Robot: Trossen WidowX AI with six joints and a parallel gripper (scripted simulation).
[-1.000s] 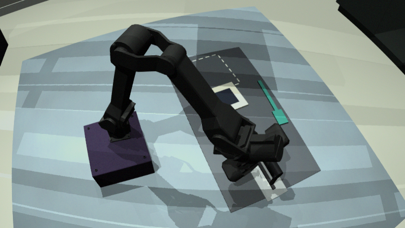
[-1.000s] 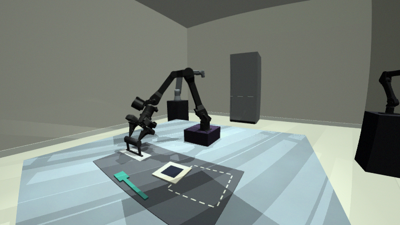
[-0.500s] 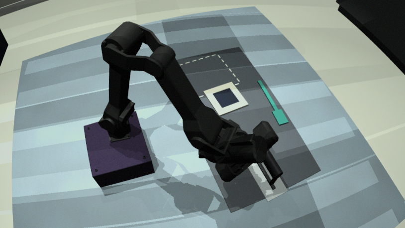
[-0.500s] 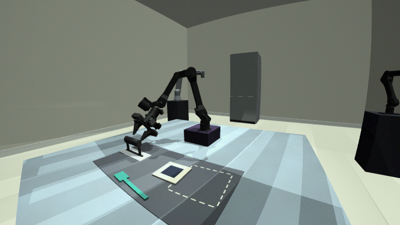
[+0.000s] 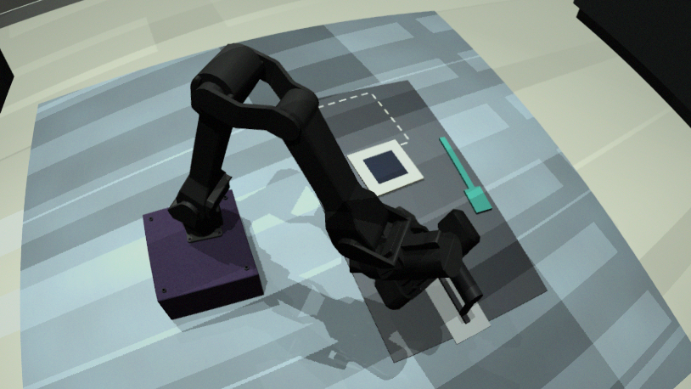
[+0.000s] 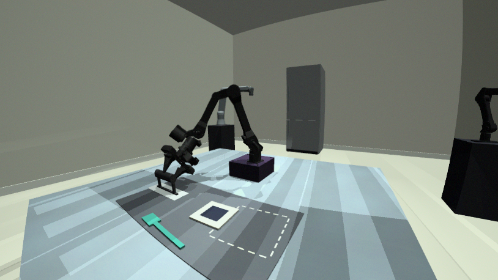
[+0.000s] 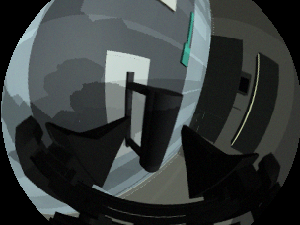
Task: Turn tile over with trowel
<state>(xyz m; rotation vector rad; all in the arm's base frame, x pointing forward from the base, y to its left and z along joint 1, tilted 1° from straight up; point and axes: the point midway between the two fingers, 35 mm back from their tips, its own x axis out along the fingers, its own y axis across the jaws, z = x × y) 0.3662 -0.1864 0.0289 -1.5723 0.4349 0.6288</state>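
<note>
The tile lies flat on the mat, its dark marked square up, overlapping one edge of the dashed outline. A trowel with a raised black handle and a flat pale blade lies at the mat's end opposite the outline. My gripper is open and tilted, its fingertips close around the handle without gripping it. In the top view the wrist hides the fingertips.
A flat teal tool with a square head and thin shaft lies along the mat's outer edge, beside the tile. The purple base block stands on the table behind the mat.
</note>
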